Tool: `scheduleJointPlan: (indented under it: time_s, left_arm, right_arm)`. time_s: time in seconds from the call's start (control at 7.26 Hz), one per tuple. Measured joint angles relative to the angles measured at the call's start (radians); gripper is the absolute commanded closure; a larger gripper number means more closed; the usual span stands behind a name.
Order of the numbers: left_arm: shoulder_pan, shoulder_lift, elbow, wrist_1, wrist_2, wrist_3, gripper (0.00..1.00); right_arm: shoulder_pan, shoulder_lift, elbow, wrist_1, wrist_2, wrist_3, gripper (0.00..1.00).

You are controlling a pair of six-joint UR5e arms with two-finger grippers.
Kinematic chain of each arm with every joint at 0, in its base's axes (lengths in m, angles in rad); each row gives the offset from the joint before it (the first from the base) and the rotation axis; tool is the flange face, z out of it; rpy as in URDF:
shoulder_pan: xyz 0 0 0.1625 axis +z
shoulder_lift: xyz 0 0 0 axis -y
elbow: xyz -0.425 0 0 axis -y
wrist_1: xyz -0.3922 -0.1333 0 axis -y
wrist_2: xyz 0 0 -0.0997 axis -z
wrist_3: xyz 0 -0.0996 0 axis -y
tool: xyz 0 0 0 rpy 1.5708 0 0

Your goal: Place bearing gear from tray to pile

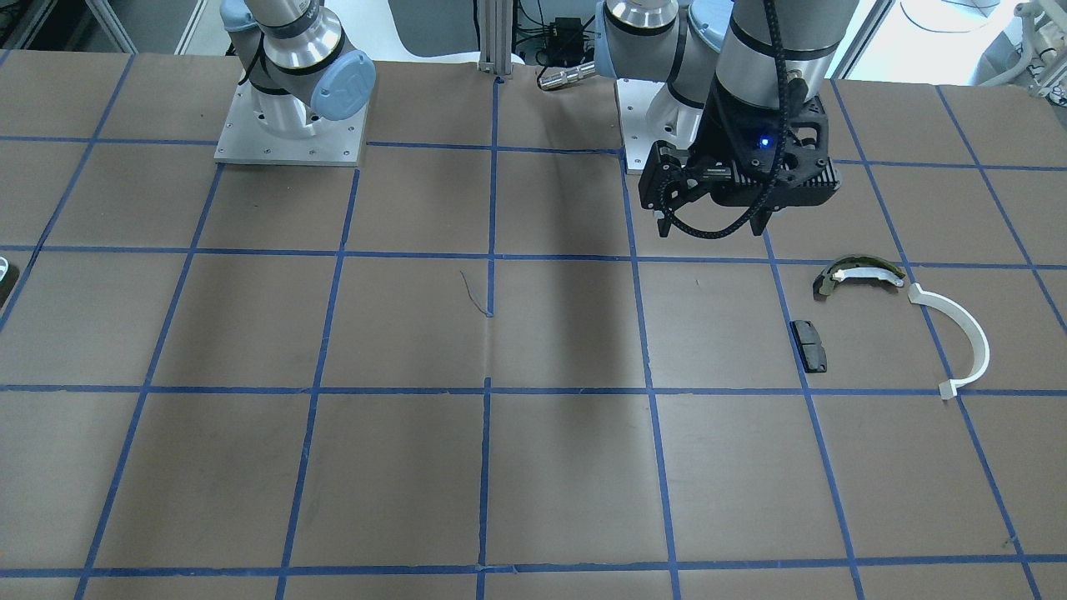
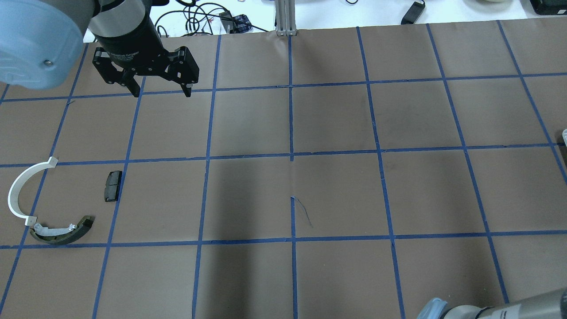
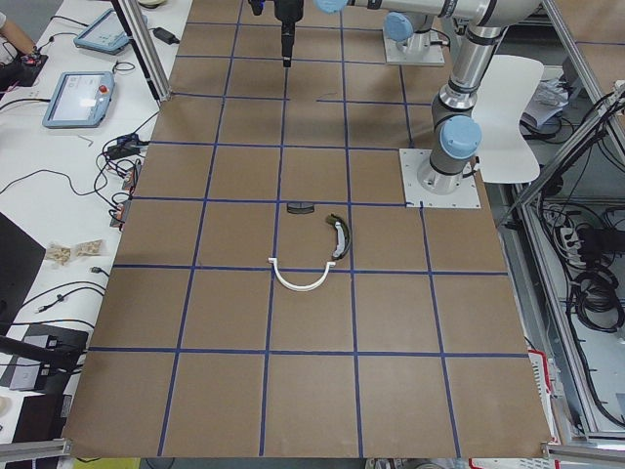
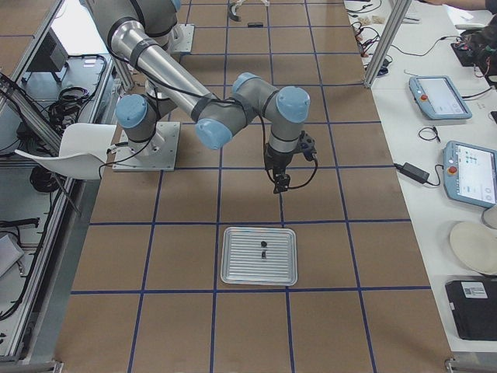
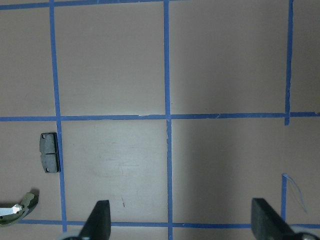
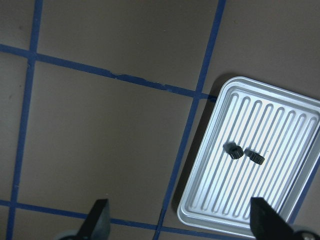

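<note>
My left gripper [image 2: 161, 92] hangs wide and empty, with the pile [image 5: 50, 152] off beyond its left finger: black pad [image 2: 113, 186], brake shoe [image 2: 62, 232], white arc [image 2: 17, 195]. My right gripper [image 6: 179, 210] is spread wide too, holding nothing, the tray [image 6: 285, 120] ahead and to its right. The bearing gear [image 6: 233, 150] lies there, just beside a second gear [image 6: 256, 156]. I judge it small, hard, light and apt to roll; I'd pinch across its toothed rim

I log two small dark gears [image 6: 233, 150] together mid silver tray [image 6: 210, 196]; pile [image 3: 338, 234] far off: brake shoe [image 2: 62, 233], white arc [image 2: 17, 190], black pad [image 2: 113, 186].
</note>
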Motion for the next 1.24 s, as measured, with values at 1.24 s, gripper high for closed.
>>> scheduleJointPlan:
  time_s: [1.24]
  left_arm:
    - [0.001, 0.000, 0.000, 0.000, 0.000, 0.002, 0.00]
  right_arm:
    - [-0.144, 0.257, -0.001, -0.264, 0.048, -0.563, 0.09]
